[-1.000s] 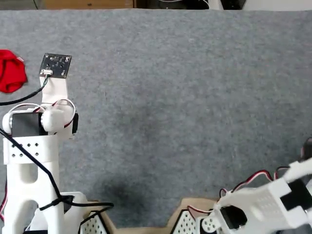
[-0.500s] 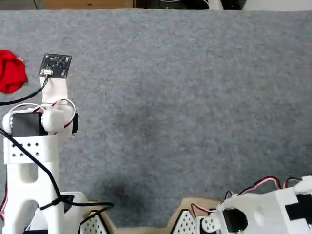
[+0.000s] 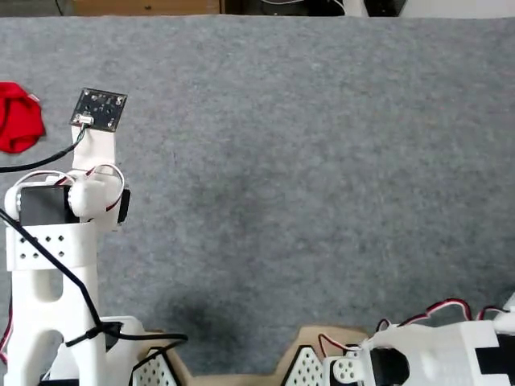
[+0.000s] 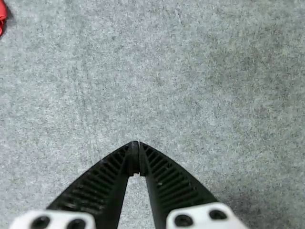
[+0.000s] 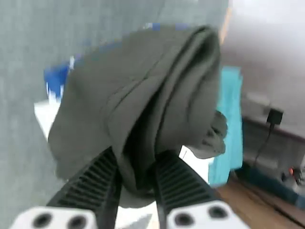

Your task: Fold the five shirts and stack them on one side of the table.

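Dark grey-green crumpled shirt point(image 5: 143, 95) bunched up in a fat wad, clamped tight between the black ribbed fingers of the right gripper point(image 5: 136, 160), lifted clear of everything. Right behind it, bits of blue cloth point(image 5: 56, 78), white cloth point(image 5: 44, 112) and a strip of turquoise cloth point(image 5: 231, 119), all at the edge of the grey felt surface point(image 3: 306, 161). Can't tell whether those are more shirts, tbh.

Over in the high view, white right arm point(image 3: 438, 362) tucked low in the near right corner. Red bunched-up shirt point(image 3: 18, 117) sitting at the far left edge of the surface, unfolded, well apart from the dark one. White left arm point(image 3: 52, 249) standing on that same side, its little wrist camera board point(image 3: 100, 109) just beside the red shirt, not touching.

Left gripper point(image 4: 135, 160) pointed down at bare felt, fingers pressed together at the tips, nothing between them, with a sliver of the red shirt off at the frame's corner.
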Tool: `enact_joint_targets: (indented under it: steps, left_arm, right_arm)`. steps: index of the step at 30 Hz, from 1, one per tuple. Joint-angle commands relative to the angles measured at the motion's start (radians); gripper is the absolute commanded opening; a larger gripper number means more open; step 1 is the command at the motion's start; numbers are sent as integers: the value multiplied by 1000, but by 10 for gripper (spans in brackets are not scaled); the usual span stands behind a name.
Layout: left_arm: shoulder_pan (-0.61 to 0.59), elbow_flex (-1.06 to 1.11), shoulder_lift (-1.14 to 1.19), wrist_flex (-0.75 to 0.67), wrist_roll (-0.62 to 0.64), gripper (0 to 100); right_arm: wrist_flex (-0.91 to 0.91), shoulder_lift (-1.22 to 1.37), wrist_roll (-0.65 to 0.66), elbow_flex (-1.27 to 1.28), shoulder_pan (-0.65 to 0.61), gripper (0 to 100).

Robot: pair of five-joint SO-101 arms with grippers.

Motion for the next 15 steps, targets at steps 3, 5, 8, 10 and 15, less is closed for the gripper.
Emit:
enact_joint_targets:
  steps: [3,5,8,10,15]
  left_arm:
    - [-6,-52,-21,-3,-23,19]
    - [-6,-52,-22,-3,-31,19]
    - [-6,-52,-22,-3,-37,19]
    - [-6,-52,-22,-3,-37,19]
    - [-2,-52,-22,-3,-37,19]
  right_arm:
    - [41,-68,98,71,62,5]
    - [40,-68,132,93,85,5]
    - [40,-68,178,111,120,5]
    - [44,-68,221,134,137,5]
    - [48,-76,361,254,148,9]
